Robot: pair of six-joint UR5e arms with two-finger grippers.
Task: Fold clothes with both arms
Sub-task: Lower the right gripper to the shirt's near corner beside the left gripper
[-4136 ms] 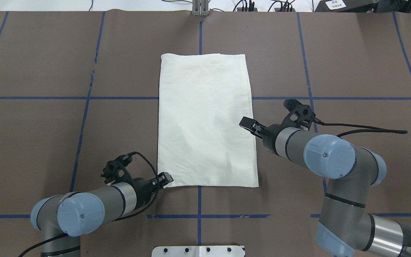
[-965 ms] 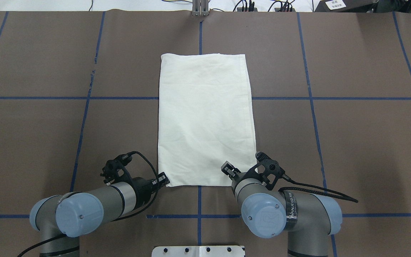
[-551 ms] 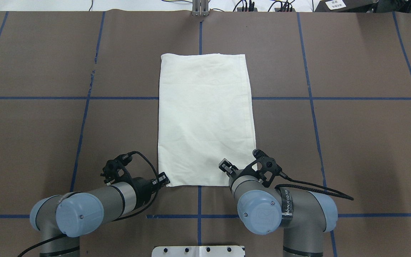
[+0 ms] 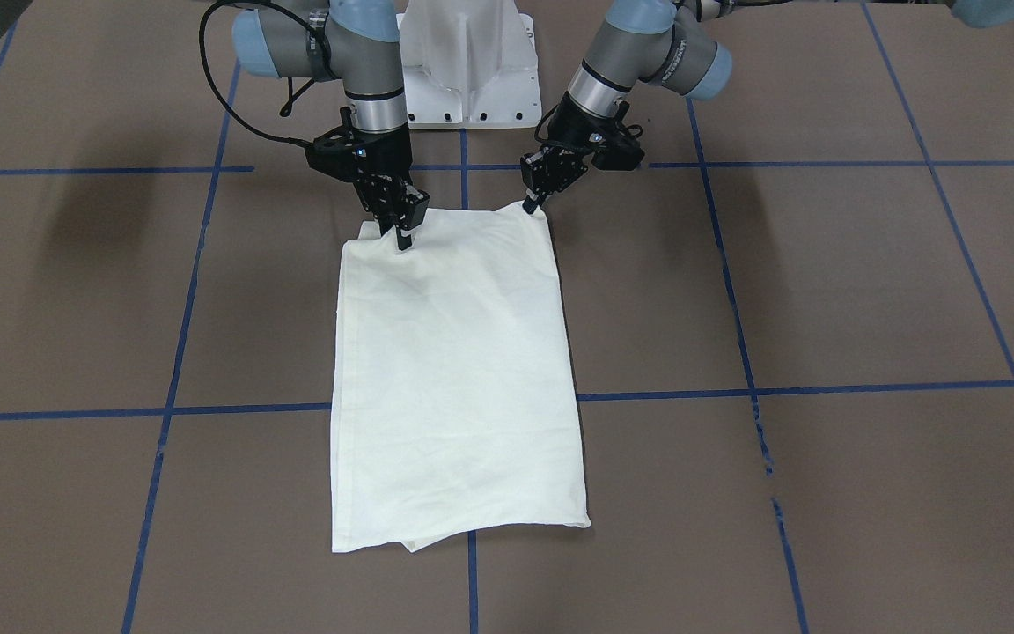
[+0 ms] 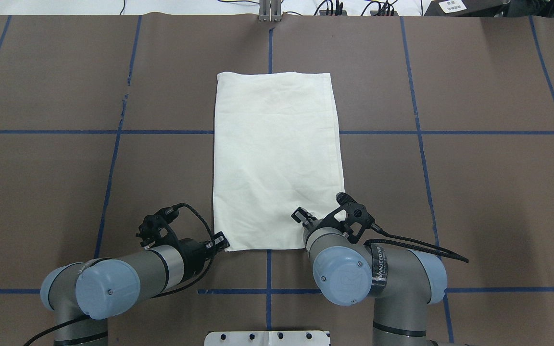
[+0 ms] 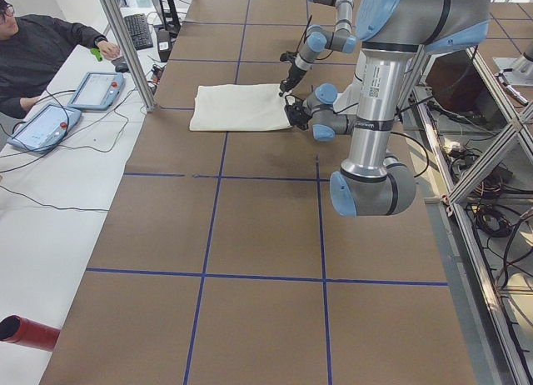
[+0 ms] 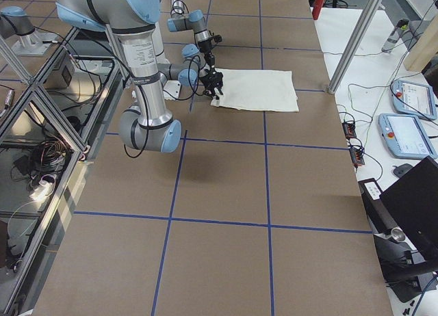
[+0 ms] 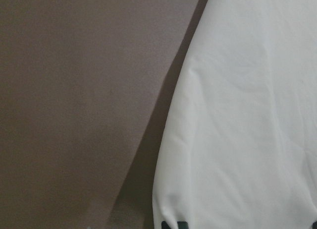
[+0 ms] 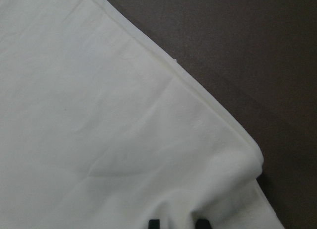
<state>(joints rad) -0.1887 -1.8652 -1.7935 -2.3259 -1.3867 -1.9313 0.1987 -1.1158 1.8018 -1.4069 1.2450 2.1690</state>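
Left pincer [image 4: 529,206] pinches and right pincer [image 4: 403,239] closes on shirt [image 4: 454,370] edge.

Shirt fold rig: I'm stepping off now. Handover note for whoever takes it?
Left gripper: at the near corner of the shirt on its side; shut on the cloth.
Right gripper: by the other near corner, cloth puckered between closing fingers; not pinched yet.
Shirt: flat on the table, a long rectangle, plain side up, no sleeves showing.
Done: side folds, apparently.
To do: confirm both grips, probably carry near edge to far edge.
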